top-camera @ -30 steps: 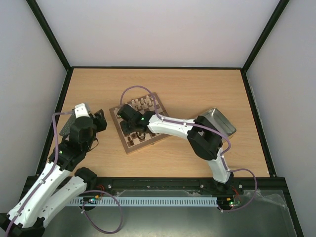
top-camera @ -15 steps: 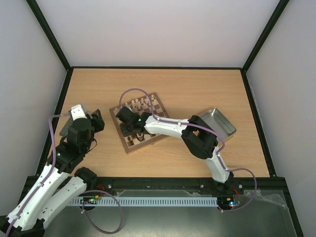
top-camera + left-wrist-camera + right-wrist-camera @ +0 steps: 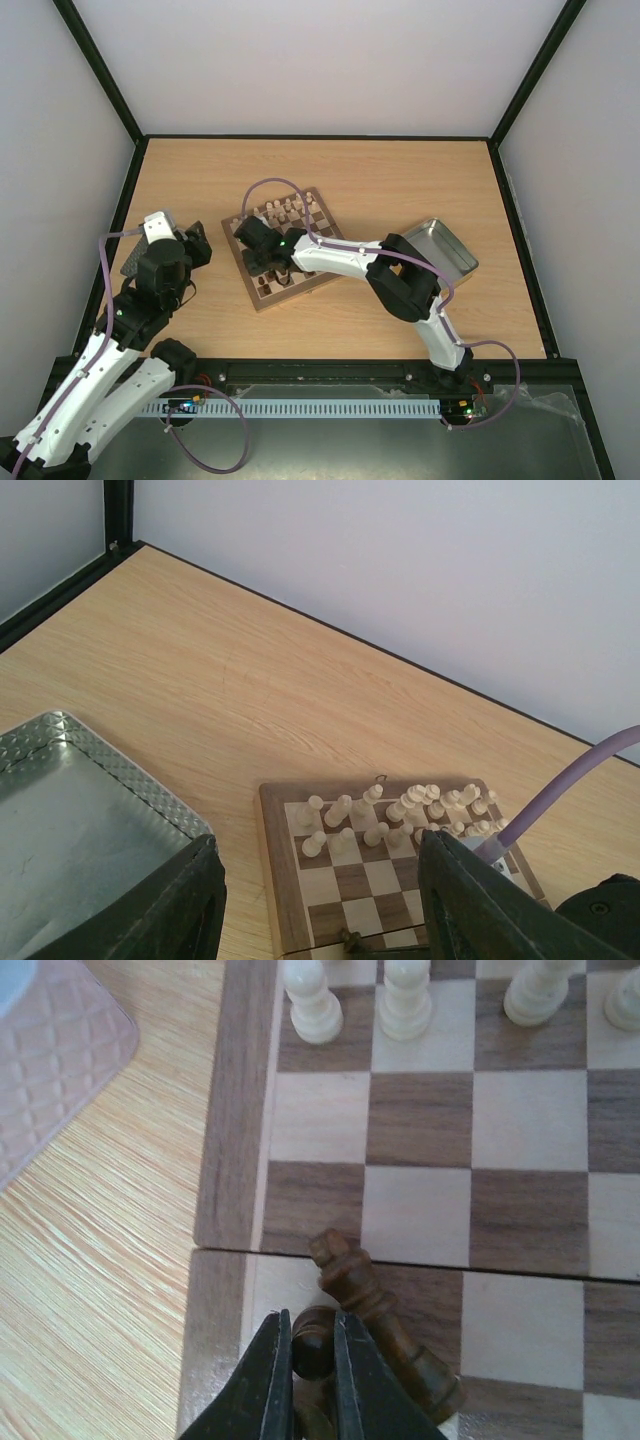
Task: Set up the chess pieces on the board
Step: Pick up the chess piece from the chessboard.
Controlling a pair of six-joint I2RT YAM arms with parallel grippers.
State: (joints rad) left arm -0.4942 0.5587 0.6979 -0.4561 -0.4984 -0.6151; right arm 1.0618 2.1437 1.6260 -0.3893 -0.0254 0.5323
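The board (image 3: 297, 281) lies tilted at mid-table. Cream chess pieces (image 3: 290, 209) stand in rows along its far edge, also seen in the left wrist view (image 3: 400, 810). My right gripper (image 3: 255, 252) is low over the board's left part. In the right wrist view it (image 3: 309, 1318) is shut on the round head of a dark brown piece (image 3: 312, 1348) near the board's border. Another dark brown piece (image 3: 385, 1325) lies on its side right beside it. My left gripper (image 3: 195, 246) is open and empty, left of the board (image 3: 400, 880).
A silver metal tray (image 3: 133, 258) lies under my left gripper, also seen in the left wrist view (image 3: 70, 820) and the right wrist view (image 3: 50, 1050). A second silver tray (image 3: 447, 247) sits right of the board. Black frame rails edge the table.
My left arm has drawn back a little to the left. My right gripper has shifted slightly left over the board, still shut.
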